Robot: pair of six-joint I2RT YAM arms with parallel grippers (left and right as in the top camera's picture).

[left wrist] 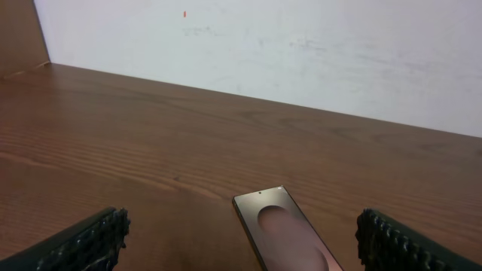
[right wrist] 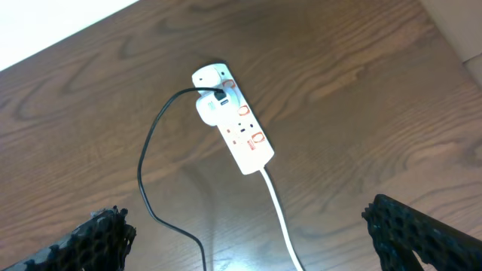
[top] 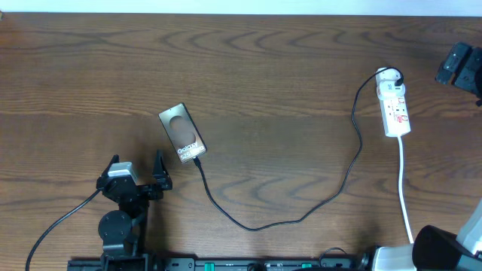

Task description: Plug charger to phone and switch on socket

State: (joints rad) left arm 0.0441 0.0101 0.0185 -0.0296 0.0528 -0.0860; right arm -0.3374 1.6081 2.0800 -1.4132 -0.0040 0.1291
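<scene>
White socket (top: 396,111) holding charger (right wrist: 141,169), its far end touching phone (top: 183,134), left gripper (top: 137,164) wide, right gripper (right wrist: 248,222) wide

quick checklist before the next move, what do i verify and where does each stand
1. left gripper open, holding nothing: ok
2. right gripper open, holding nothing: ok
3. phone lying flat, screen up: ok
4. charger tip seated in the phone: cannot tell, it reaches the phone's edge
5. charger's far end plugged in at the socket: ok
6. socket switched on: cannot tell
</scene>
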